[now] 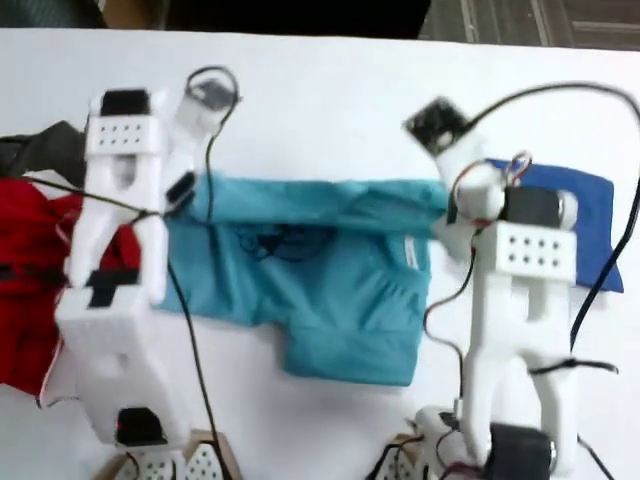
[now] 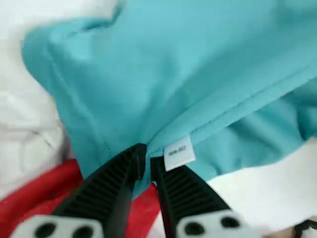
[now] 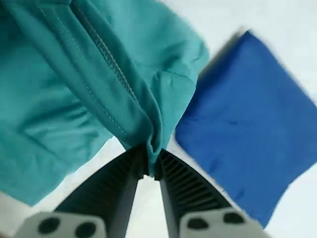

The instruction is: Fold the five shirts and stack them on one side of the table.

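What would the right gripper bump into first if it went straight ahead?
The teal shirt, which the right gripper pinches; more teal cloth lies ahead. The blue shirt sits aside, probably missed.

At left, the red shirt (image 1: 22,300) is cut by the picture's edge and partly covered by the left arm (image 1: 112,300). At right, the blue shirt (image 1: 597,215) lies partly behind the right arm (image 1: 515,290).

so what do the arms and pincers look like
The left arm and right arm are white plastic with black motors, perforated panels and thin black cables; the right has red wires. The left pincer and right pincer are black, ribbed, on white bases.
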`<state>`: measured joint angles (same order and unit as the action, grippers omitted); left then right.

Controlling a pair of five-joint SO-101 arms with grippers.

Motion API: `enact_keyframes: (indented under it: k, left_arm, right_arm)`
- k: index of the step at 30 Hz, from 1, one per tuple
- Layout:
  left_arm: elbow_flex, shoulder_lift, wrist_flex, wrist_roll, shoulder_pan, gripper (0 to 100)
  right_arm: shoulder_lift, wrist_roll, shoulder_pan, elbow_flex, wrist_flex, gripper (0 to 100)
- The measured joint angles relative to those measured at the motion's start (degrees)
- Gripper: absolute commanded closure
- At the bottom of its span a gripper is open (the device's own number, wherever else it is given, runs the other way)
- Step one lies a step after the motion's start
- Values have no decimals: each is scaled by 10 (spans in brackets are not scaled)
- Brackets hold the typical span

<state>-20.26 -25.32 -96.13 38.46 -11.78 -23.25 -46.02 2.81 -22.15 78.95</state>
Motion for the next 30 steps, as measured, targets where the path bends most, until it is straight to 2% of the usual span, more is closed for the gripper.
enact_keyframes:
  k: [9, 15, 18, 22, 30]
  left_arm:
    - [308, 114, 143, 21, -9, 975]
    - [414, 120, 209, 21, -7, 975]
    - [417, 127, 208, 21, -7, 975]
    - [394, 127, 164, 21, -9, 975]
    - [389, 200, 100, 51, -39, 975]
  right_arm:
    - [-164, -49, 0, -248, -25, 978]
    - [-255, -49, 0, -367, -34, 978]
    - [-302, -49, 0, -373, -33, 978]
    - [-360, -53, 0, -373, -15, 978]
    - [-418, -112, 0, -391, 47, 978]
